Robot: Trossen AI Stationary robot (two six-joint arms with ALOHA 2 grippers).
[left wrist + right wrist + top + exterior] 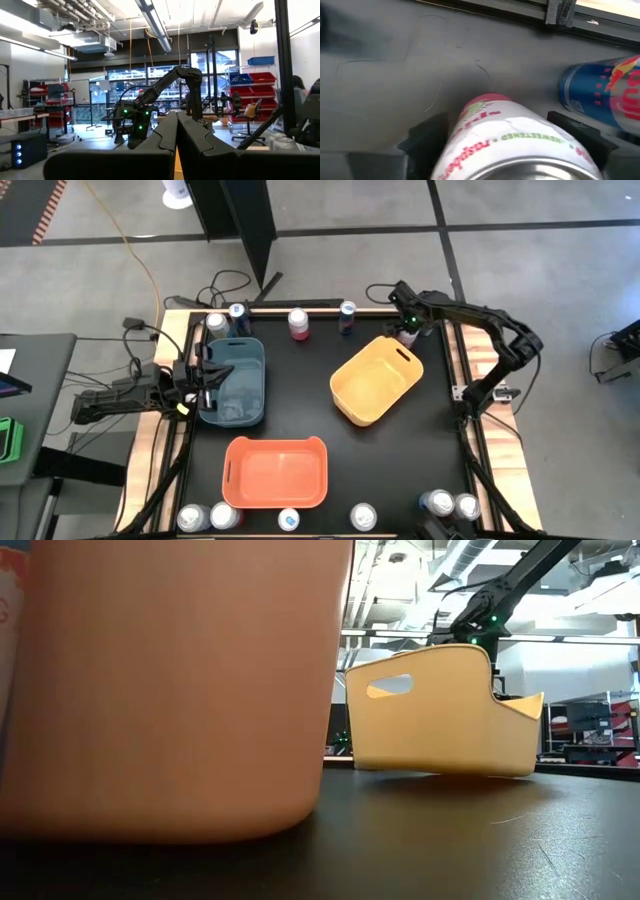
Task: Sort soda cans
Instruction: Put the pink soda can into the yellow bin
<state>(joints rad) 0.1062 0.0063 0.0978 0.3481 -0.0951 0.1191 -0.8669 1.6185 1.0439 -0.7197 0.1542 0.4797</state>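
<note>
The worktop (pixel 320 400) is black. Three bins sit on it: a yellow bin (pixel 377 379), an orange bin (pixel 276 472) and a dark blue bin (pixel 235 380). Between the right tool's (pixel 502 137) dark fingers is a white-and-pink can (pixel 510 145) with green lettering, beside a blue can (pixel 602 92) with red and yellow markings.

"UNSWEETENED" and "raspberry" on the white-pink soda can (pixel 515 145).

3 bins (pixel 375 382) mid-table, cans (pixel 298 324) along both table edges
</note>
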